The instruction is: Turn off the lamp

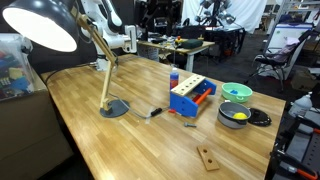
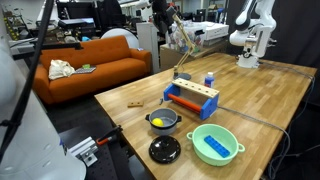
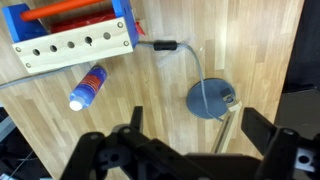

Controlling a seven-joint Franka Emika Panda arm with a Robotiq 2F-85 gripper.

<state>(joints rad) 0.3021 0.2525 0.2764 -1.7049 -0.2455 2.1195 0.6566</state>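
The lamp stands on the wooden table in an exterior view, with its dark dome shade (image 1: 45, 28) glowing white inside. A jointed wooden arm (image 1: 100, 62) rises from its round dark base (image 1: 114, 109). A cord with a small inline switch (image 1: 155, 111) lies beside the base. In the wrist view I look down on the base (image 3: 210, 98) and the switch (image 3: 165, 46). My gripper (image 3: 198, 125) is open and empty, high above the base and touching nothing. My arm (image 1: 120, 38) is behind the lamp.
A blue and orange toolbox (image 1: 190, 97) stands mid-table with a blue bottle (image 3: 88, 86) beside it. A green bowl (image 1: 236, 93), a grey pan (image 1: 235, 114) and a small wooden piece (image 1: 208, 158) lie nearer the table's end. An orange sofa (image 2: 95, 62) is beyond the table.
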